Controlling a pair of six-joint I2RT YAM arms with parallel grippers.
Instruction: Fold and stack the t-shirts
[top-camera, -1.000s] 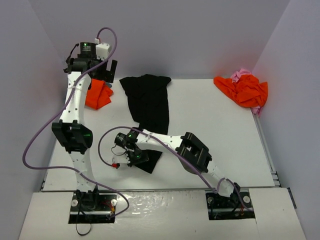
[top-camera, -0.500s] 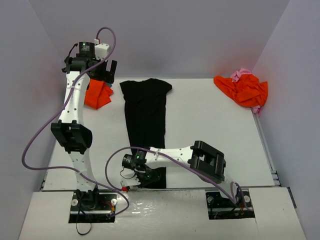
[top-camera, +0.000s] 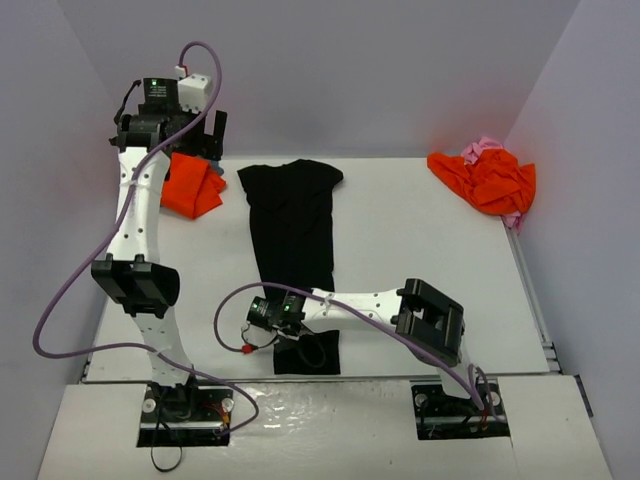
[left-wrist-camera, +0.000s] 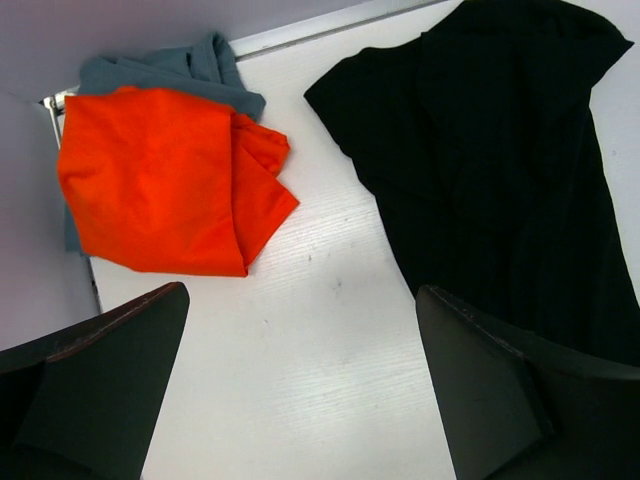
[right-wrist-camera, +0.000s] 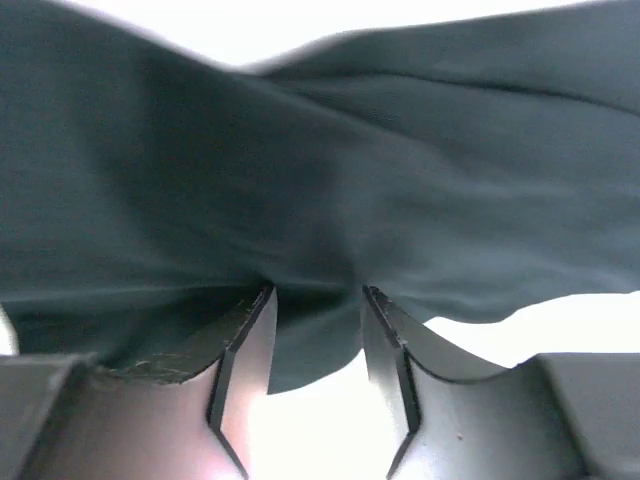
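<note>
The black t-shirt lies as a long narrow strip down the middle of the table, collar end far. It also shows in the left wrist view. My right gripper is low over its near end, and its jaws are opening to let go of a fold of the black cloth, which fills the right wrist view. My left gripper hangs open and empty at the far left, above bare table between the black shirt and a folded orange t-shirt.
The folded orange shirt lies on a blue-grey t-shirt in the far left corner. A crumpled orange t-shirt and a pink t-shirt are heaped in the far right corner. Walls close the table's sides.
</note>
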